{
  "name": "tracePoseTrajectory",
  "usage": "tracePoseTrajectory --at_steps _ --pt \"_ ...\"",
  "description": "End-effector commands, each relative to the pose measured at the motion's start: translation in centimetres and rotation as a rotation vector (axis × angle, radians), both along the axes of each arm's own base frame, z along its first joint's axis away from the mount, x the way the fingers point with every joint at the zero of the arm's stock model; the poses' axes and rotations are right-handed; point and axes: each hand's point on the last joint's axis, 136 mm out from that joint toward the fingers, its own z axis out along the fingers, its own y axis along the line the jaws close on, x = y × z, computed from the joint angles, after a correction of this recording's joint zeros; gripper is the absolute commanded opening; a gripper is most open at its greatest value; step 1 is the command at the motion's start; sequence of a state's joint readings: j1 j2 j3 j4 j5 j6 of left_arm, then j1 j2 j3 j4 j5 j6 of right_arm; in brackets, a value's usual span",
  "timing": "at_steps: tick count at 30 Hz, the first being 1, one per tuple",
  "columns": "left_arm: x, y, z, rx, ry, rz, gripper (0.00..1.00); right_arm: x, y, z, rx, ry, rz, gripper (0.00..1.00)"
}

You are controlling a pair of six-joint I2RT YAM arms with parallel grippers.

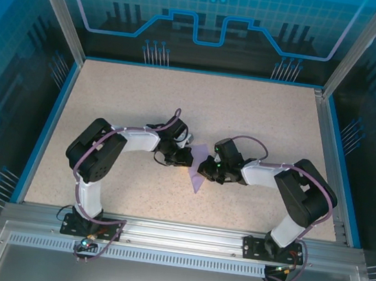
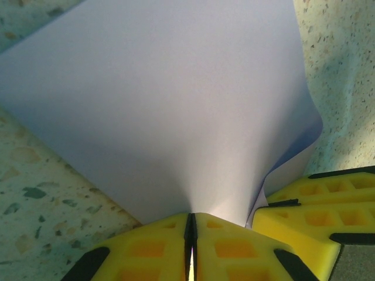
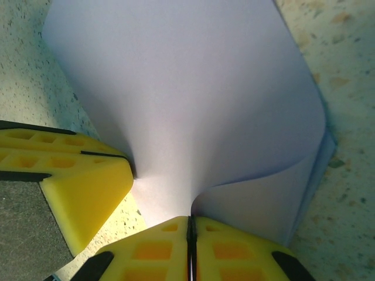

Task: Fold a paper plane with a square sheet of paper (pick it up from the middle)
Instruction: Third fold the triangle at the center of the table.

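One table: the speckled table [image 1: 260, 115] carries the whole scene; the work is at its centre
Two arms: the left arm [image 1: 103, 153] and the right arm [image 1: 299, 190] both bend inward and meet almost nose to nose; I judge this is so that each one takes its own side of the same sheet
Paper: the square sheet of paper [image 1: 198, 183] is between the two wrists near the table middle; one corner points to the near edge; in the wrist views it curves over itself with a lower layer showing under the upper one; the bend is round, with no sharp crease
Left gripper: the left gripper [image 2: 190, 234] has its jaws pressed together on the paper; the sheet fans out from its yellow pads [image 2: 228, 246]
Right gripper: the right gripper [image 3: 190, 234] is closed in the same way, pinching the thin paper
Spacing: the two grippers stand just beside each other; whether they touch I cannot tell
Purpose, as I judge: such near grips hold the middle firmly, so the halves can be laid together for the centre fold
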State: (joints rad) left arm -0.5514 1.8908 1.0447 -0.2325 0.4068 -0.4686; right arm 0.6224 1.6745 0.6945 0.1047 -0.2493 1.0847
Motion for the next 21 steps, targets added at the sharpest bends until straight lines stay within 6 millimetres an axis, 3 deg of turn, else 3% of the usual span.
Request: tracePoseTrajectory --at_steps 1,13,21 --pt "-1.6 1.0 -2.5 0.046 0.074 -0.007 0.12 0.0 0.0 -0.6 -0.032 0.010 -0.011 0.10" --pt "-1.7 1.0 -2.6 0.043 0.082 -0.007 0.13 -0.5 -0.3 -1.2 -0.068 0.018 0.017 0.17" --pt "-1.6 0.7 -2.3 0.027 0.081 -0.006 0.13 -1.0 -0.7 -1.7 -0.083 0.027 0.021 0.42"
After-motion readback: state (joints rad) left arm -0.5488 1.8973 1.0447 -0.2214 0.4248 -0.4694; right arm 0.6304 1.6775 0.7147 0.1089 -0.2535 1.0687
